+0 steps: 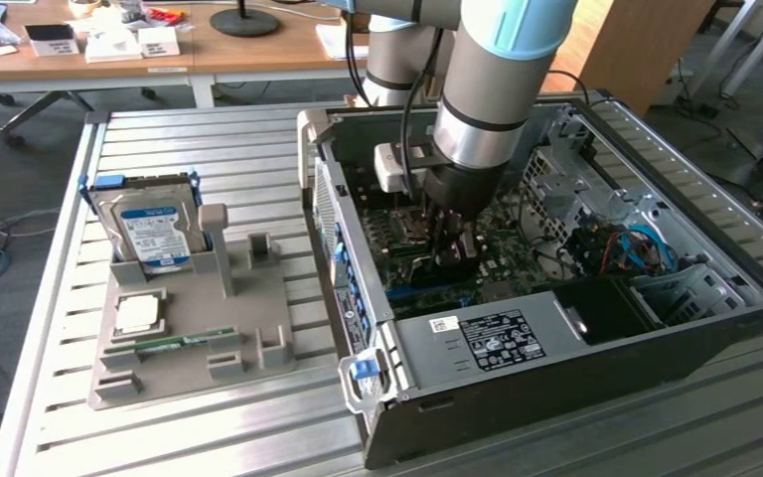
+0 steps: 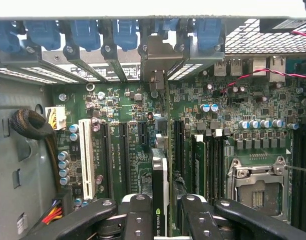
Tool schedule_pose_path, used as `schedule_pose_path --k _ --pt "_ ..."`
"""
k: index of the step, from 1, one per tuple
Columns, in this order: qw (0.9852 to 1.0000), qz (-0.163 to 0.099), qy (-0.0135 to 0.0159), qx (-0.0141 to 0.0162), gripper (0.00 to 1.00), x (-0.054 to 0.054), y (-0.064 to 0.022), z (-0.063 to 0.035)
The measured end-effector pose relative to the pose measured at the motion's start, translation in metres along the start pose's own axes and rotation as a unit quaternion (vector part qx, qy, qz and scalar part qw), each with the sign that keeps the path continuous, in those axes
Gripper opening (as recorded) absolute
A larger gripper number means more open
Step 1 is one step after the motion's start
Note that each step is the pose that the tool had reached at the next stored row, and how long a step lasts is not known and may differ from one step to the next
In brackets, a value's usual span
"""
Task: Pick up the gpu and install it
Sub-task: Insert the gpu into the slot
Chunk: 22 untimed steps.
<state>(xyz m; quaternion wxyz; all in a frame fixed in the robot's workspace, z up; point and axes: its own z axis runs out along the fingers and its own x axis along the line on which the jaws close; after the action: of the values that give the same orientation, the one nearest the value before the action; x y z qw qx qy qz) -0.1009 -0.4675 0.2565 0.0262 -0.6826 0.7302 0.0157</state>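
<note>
The gpu [image 2: 160, 170] appears edge-on in the wrist view, standing upright over the green motherboard [image 2: 122, 110] among the black expansion slots. Its silver end bracket [image 2: 155, 60] reaches the case's rear slot openings. My gripper [image 2: 160, 212] is shut on the gpu, with one black finger [image 2: 137, 215] on each face of the card. In the exterior view my gripper [image 1: 448, 248] is low inside the open computer case [image 1: 554, 378], just above the board.
A grey holder [image 1: 196, 328] at the exterior view's left carries the silver hard drive [image 1: 150, 224], a processor chip [image 1: 136, 313] and a memory stick [image 1: 176, 343]. Inside the case are the power supply [image 1: 488, 338], a white slot [image 2: 85, 157], the processor socket [image 2: 258, 185] and blue slot clips [image 2: 82, 32].
</note>
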Motion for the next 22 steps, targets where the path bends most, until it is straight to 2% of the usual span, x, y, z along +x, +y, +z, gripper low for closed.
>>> schedule_pose_path --k 22 --pt "1.0000 0.000 0.0000 0.0000 0.26 0.0004 0.0017 0.0044"
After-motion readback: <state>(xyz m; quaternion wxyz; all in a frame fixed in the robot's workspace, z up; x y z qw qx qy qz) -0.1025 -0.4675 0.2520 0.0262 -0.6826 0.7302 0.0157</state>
